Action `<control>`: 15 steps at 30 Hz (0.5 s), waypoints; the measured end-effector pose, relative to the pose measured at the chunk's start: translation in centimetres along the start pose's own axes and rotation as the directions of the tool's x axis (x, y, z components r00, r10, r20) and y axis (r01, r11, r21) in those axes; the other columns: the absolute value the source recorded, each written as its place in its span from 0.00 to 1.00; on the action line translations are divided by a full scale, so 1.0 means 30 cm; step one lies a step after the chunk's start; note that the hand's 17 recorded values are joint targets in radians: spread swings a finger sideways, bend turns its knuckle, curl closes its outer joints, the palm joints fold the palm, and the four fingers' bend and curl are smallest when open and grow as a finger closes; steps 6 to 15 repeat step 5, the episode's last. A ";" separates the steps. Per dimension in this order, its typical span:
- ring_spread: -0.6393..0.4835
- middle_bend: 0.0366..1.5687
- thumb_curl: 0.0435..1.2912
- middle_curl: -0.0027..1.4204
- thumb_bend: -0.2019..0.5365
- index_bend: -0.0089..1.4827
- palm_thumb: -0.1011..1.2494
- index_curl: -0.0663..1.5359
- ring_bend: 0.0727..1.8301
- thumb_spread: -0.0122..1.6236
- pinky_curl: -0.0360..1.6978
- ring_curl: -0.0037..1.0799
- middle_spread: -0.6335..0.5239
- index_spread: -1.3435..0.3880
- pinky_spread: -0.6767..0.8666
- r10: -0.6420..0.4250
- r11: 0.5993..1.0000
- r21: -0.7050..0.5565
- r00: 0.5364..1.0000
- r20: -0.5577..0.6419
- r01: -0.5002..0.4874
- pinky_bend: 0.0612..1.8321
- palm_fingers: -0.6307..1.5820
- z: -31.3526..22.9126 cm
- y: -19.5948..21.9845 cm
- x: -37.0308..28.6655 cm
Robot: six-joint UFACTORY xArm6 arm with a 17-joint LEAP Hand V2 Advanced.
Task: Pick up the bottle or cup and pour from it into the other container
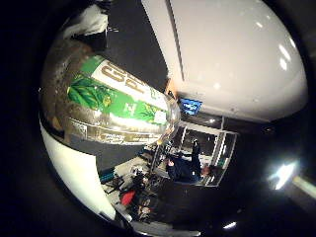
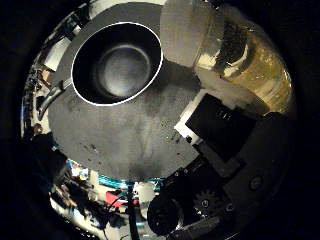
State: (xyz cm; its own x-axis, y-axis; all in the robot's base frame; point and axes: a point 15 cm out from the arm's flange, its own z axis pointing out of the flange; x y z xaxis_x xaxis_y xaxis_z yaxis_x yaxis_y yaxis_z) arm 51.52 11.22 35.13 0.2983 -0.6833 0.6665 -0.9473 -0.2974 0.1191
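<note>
A clear plastic bottle (image 1: 118,98) with a green label and yellowish liquid fills much of the little finger side view, close against my palm. In the thumb side view a pale fingertip of my hand hangs just beside the white rim of a black pan (image 2: 85,80), above the round grey table (image 2: 120,135) that the pan stands on. The bottle lies tilted. My hand (image 2: 220,125) shows as black and white parts, with its fingers (image 2: 210,107) curled across the bottle's neck end. The pan's inside looks dark, with no liquid that I can make out.
The table's edge (image 2: 100,172) runs close under my hand. Past it lies room clutter (image 2: 95,200) on the floor. A white ceiling (image 1: 232,54) fills the side of the little finger side view away from the bottle.
</note>
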 end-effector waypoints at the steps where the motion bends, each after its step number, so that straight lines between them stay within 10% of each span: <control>1: 0.36 0.89 0.69 0.47 0.25 0.81 0.84 0.52 0.69 0.43 0.61 0.78 0.46 0.67 0.31 0.001 1.000 0.000 1.000 0.000 -0.001 0.70 0.80 0.000 0.001 0.003; 15: 0.36 0.89 0.69 0.47 0.25 0.81 0.84 0.52 0.69 0.43 0.60 0.78 0.46 0.67 0.31 0.007 1.000 0.008 1.000 0.004 -0.007 0.70 0.80 -0.012 0.006 0.014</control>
